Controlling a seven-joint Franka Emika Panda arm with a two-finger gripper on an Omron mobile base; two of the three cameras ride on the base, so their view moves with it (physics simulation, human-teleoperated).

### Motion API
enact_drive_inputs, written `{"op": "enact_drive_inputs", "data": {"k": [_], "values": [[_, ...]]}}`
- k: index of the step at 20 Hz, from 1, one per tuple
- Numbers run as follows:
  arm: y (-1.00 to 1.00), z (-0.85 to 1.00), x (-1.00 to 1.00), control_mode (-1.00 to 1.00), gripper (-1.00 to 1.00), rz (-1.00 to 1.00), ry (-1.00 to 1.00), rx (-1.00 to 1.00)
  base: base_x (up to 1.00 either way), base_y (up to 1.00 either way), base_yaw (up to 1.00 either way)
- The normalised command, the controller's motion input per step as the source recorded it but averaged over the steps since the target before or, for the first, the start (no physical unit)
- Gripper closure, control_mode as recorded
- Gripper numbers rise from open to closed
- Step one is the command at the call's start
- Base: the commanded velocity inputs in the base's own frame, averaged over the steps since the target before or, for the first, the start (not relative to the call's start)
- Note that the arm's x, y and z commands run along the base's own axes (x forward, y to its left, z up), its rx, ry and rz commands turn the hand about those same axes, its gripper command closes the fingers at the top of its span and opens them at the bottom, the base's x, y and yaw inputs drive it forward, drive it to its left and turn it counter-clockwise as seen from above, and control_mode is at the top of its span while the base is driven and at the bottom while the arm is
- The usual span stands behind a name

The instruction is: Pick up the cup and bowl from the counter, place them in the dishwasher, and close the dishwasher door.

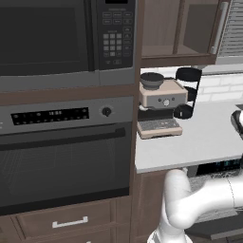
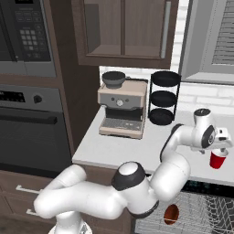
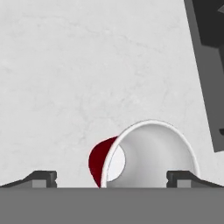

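Over tabletop: pale grey-white stone tabletop [image 2: 119,148] carries upright red plastic cup [image 2: 218,160], white inside
Hand: hand [image 3: 112,179] released, spread wide straddling rim, lined up for grabbing

One cup [image 2: 218,160], one bowl [image 2: 171,214].

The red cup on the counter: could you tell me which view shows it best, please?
The hand view: the cup sits close below, its white inside and red wall plain, between the open gripper fingertips. The right base view shows it small, under the hand, upright on the counter.
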Motion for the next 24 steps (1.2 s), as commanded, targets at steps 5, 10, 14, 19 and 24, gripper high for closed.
{"op": "enact_drive_inputs", "data": {"k": [5, 10, 14, 19, 24], "values": [[-0.25, -0.19, 0.14, -1.00, -1.00, 0.00, 0.00, 0.00, 0.00, 0.00, 0.00], [-0.12, -0.14, 0.04, -1.00, -1.00, 0.01, 0.01, 0.00, 0.00, 0.00, 0.00], [0.00, -0.04, 0.00, -1.00, 1.00, 0.00, 0.03, 0.00, 0.00, 0.00, 0.00], [0.00, 0.00, -0.01, -1.00, 1.00, 0.00, 0.00, 0.00, 0.00, 0.00, 0.00], [0.00, 0.00, -0.05, -1.00, 1.00, 0.00, 0.00, 0.00, 0.00, 0.00, 0.00]]}}
